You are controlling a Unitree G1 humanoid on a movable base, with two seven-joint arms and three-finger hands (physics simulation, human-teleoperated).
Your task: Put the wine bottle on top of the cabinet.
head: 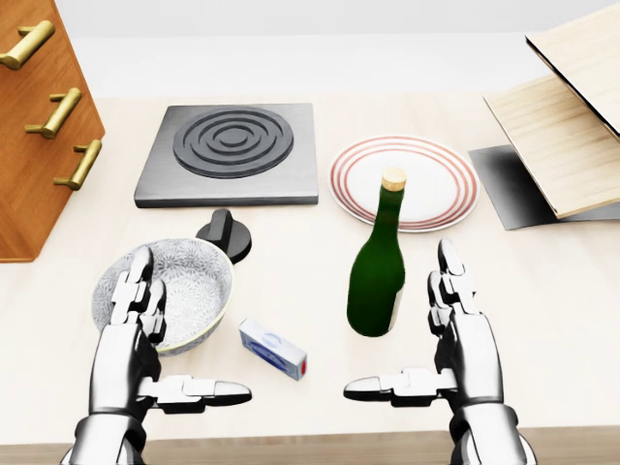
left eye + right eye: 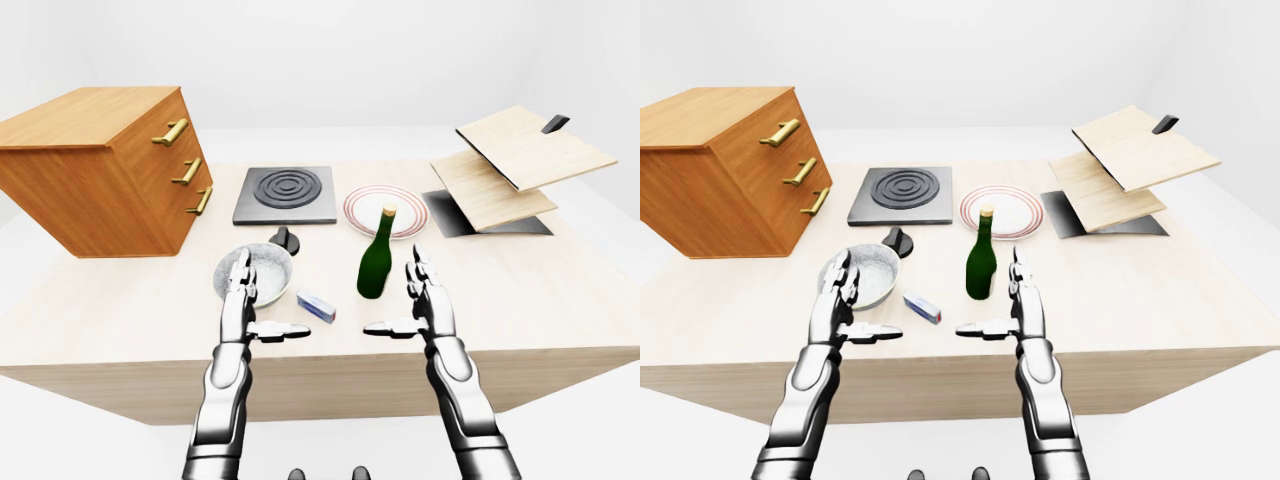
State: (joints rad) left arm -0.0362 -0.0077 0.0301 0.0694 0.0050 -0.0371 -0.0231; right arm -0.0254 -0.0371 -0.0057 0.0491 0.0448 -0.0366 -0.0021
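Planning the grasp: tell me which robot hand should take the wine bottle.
Right. The right robot hand stands open just beside the wine bottle; the left robot hand is over by the bowl, farther away.

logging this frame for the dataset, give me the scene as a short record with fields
target: wine bottle, green, upright on the table, just below the striped plate in the head view
destination: cabinet at left, three brass handles, nothing on its top
left hand: left hand open, over the patterned bowl
right hand: right hand open, just right of the bottle, not gripping it
other items: hob, black knob, small box, wooden boards at right
task state: bottle not yet picked up
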